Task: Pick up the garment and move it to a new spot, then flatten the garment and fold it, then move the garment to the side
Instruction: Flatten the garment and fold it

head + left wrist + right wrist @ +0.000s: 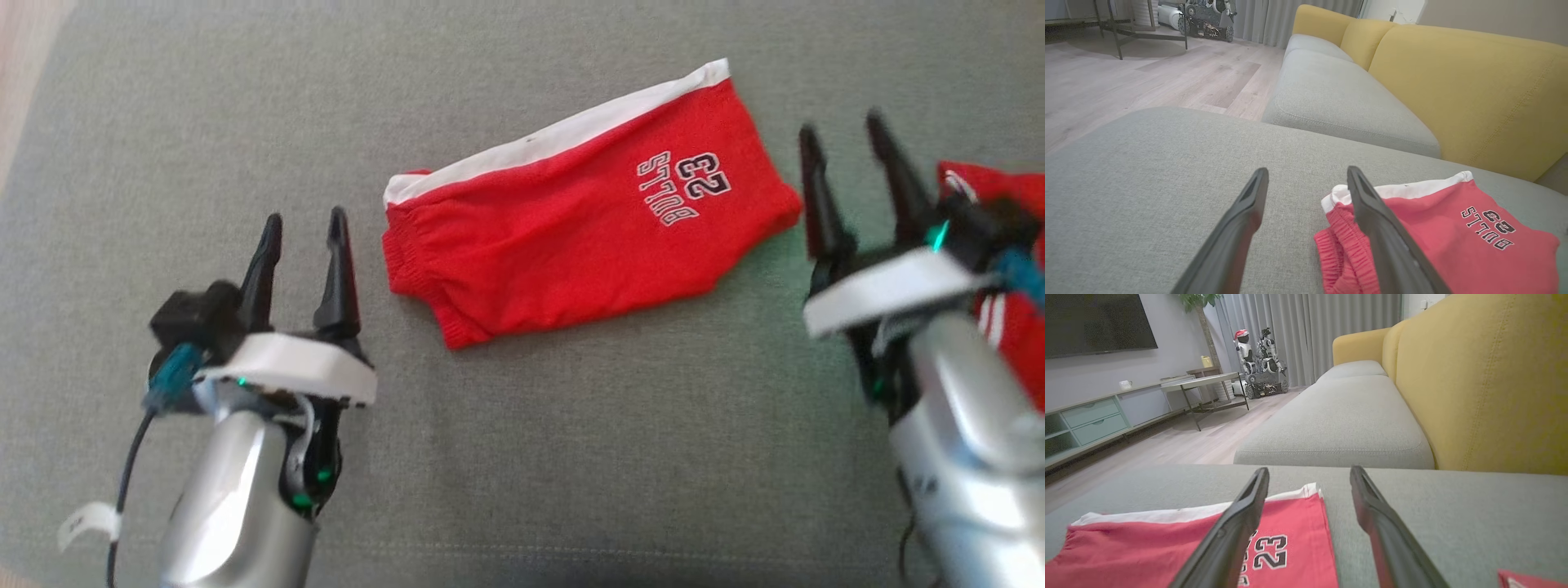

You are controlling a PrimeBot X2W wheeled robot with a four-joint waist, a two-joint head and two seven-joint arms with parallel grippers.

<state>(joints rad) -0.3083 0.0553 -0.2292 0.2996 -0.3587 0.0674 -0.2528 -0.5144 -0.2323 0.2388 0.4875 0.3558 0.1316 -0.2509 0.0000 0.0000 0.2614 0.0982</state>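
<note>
You are looking at red shorts [588,212] lying folded and flat near the middle of a grey cushion [522,474]. A white band runs along their far edge. The elastic waistband is bunched at the end on the robot's left. The print "BULLS 23" sits near the other end and reads sideways in the head view. Neither claw grips the shorts.

The left claw [304,219] is at the lower left of the head view, near the waistband end. Its two dark fingers are spread apart and hold nothing. In the left wrist view one finger [1384,245] crosses in front of the waistband, and you cannot tell from there whether it touches the cloth.

The right claw [842,124] is at the right, near the printed end of the shorts. Its fingers are also spread and empty. Behind its arm, at the right edge, lies a second red cloth [1012,327] with white stripes, partly hidden.

Past the cushion stands a sofa with a grey seat [1339,424] and a yellow back [1474,94]. A pale wooden floor [1147,73] runs to the left of it. At the far end, a small wheeled robot [1261,363] stands by grey curtains.
</note>
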